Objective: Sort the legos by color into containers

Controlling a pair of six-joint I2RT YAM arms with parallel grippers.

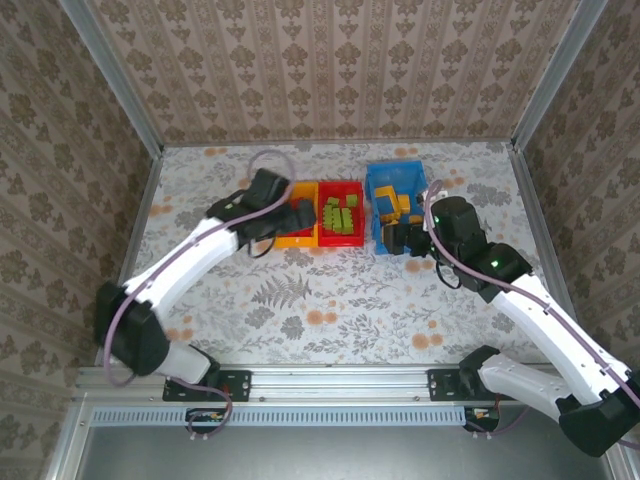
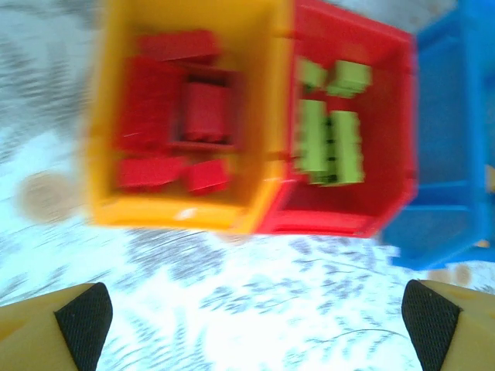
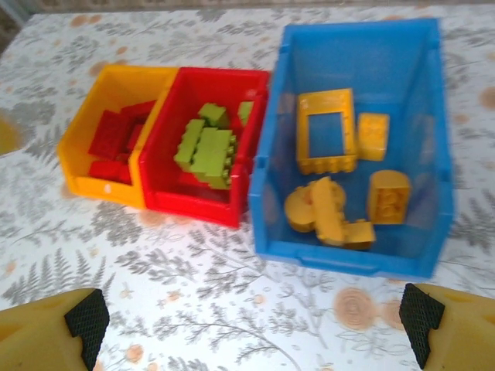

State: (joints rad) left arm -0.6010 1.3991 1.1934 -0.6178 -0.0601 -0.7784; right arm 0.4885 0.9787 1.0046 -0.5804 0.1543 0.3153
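Sorted by colour: red bricks [image 2: 205, 112] in yellow-orange bin [image 2: 186, 216], lime bricks [image 3: 205, 151] in red bin [image 3: 193, 205], yellow bricks [image 3: 387, 193] in blue bin [image 3: 340, 259] — left gripper [image 2: 255, 317] and right gripper [image 3: 255, 328] gape wide, empty.

This is a robot test booth in a lab, not a lived-in room. Patterned wallpaper walls [image 1: 330, 60] box in the table at 9, 12 and 3 o'clock, held by bare metal posts [image 1: 115, 75] that slant up at 10 and 2 o'clock. A flowered cloth [image 1: 330, 300] covers the table as a staged surface. At 6 o'clock a metal rail [image 1: 340, 385] carries two white-and-black robot arms [image 1: 190, 265] bolted side by side, with loose cables [image 1: 270, 157] looping off them. Toward 12 o'clock sit plastic bins [image 1: 340, 243] of toy bricks [image 1: 345, 215], set out like a trial.
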